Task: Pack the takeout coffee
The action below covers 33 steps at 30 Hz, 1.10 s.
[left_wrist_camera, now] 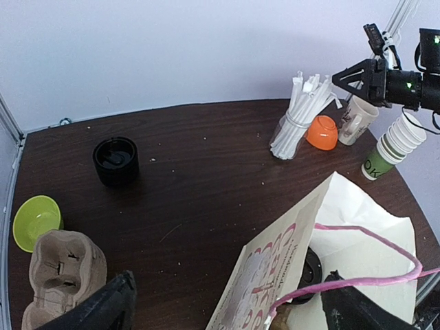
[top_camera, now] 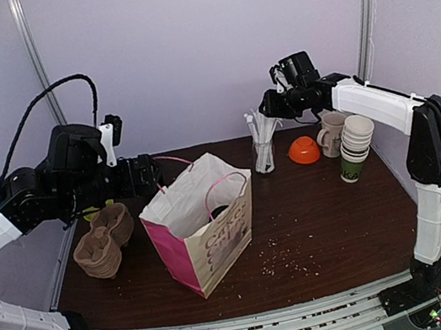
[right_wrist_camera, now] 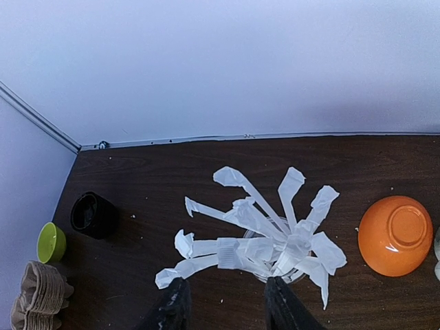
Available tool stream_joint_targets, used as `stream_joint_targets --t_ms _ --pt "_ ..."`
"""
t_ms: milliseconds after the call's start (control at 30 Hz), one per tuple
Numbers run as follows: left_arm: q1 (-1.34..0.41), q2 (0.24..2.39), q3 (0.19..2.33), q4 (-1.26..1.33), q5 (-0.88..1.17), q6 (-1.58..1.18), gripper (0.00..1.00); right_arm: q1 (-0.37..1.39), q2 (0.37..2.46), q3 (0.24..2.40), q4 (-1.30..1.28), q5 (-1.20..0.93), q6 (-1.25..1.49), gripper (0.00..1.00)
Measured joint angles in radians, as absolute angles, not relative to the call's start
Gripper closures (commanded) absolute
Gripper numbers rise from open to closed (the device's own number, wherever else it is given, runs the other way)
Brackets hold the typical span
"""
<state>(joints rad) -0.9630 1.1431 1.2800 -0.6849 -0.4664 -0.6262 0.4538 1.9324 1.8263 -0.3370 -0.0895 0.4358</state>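
Top external shows the coffee, I think, inside the bag. It should be light and squashy: hold its sides softly. Left end effector is spread wide, right end effector only partly open.

Right gripper at lower edge, fingers parted, nothing between them. Just beyond them, a glass of paper-wrapped straws, fanned out. Orange bowl, upturned, near right. Black cup well left; green bowl and stacked pulp trays beyond it. Table dark brown.
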Motion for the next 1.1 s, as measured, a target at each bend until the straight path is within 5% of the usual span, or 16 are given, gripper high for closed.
stream_joint_targets --t_ms 833,1100 --pt "-0.963 1.122 1.217 -0.652 -0.5 -0.627 0.06 0.46 2.007 1.934 -0.404 -0.091 0.42 0.99" --pt "-0.963 1.119 1.213 -0.651 -0.509 -0.627 0.06 0.46 2.011 1.946 -0.424 -0.091 0.414 1.0"
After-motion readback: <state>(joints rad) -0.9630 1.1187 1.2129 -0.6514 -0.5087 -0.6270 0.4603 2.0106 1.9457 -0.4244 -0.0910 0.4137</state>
